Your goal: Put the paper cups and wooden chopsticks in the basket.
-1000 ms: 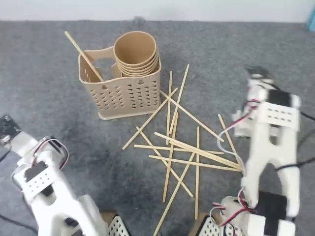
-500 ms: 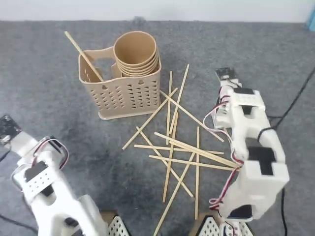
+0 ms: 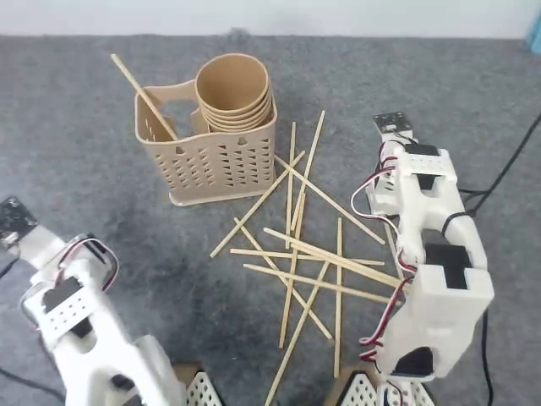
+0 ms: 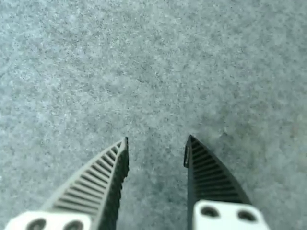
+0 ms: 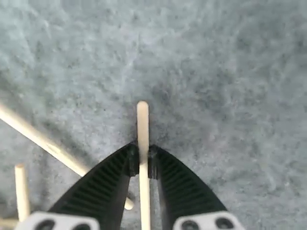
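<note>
Right arm [image 3: 431,245] swung in over the chopstick pile [image 3: 313,254], centre-right; right gripper [image 5: 140,160] now clamped on one chopstick [image 5: 142,120], probably the rightmost, ready to lift; left gripper [image 4: 156,153] half open, empty; basket [image 3: 207,165] with paper cups [image 3: 233,89] upper left.

1. The right pincer [image 5: 142,160] is clamped on a wooden chopstick [image 5: 142,120], whose rounded end pokes out past the fingertips.
2. A second chopstick [image 5: 43,141] lies slantwise on the grey fuzzy desk [image 5: 230,72], running under one finger.
3. A third chopstick [image 5: 20,187] lies near it.
</note>
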Controlling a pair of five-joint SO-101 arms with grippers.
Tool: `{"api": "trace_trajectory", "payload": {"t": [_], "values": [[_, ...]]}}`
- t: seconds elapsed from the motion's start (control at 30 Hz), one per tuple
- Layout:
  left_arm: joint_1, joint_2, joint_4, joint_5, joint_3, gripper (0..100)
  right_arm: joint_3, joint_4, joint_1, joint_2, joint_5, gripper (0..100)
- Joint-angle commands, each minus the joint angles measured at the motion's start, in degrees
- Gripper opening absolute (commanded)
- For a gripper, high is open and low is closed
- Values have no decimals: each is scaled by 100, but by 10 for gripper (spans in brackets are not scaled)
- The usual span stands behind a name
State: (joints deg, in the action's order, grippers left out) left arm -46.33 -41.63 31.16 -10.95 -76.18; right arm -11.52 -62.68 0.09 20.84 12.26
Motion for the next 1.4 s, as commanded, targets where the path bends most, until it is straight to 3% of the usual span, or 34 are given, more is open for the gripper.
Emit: {"api": "trace_trajectory", "payload": {"t": [0.0, 0.27, 0.5, 0.6, 0.77, 0.97, 1.2, 1.37], "values": [[35, -132, -141, 53, 13, 177, 167, -488, 48, -295, -237, 7], [35, -132, -149, 53, 22, 177, -387, -1692, -549, -3152, -211, 7], [158, -123, -149, 62, 31, 177, -976, -1903, -1314, -6088, -202, 7], [431, -132, -132, 519, 22, 177, -1213, -1745, -1859, -7143, -132, 7], [677, -132, -114, 905, 13, 177, -1626, -321, -2519, -8479, 0, 7], [712, -132, -114, 905, 13, 177, -1749, 2062, -2378, -8813, -1415, 7], [686, -132, -114, 897, 13, 177, -1653, 4048, -2484, -7811, -3174, 7], [686, -132, -114, 897, 13, 177, -466, 4453, -2571, -6422, -3684, 7]]}}
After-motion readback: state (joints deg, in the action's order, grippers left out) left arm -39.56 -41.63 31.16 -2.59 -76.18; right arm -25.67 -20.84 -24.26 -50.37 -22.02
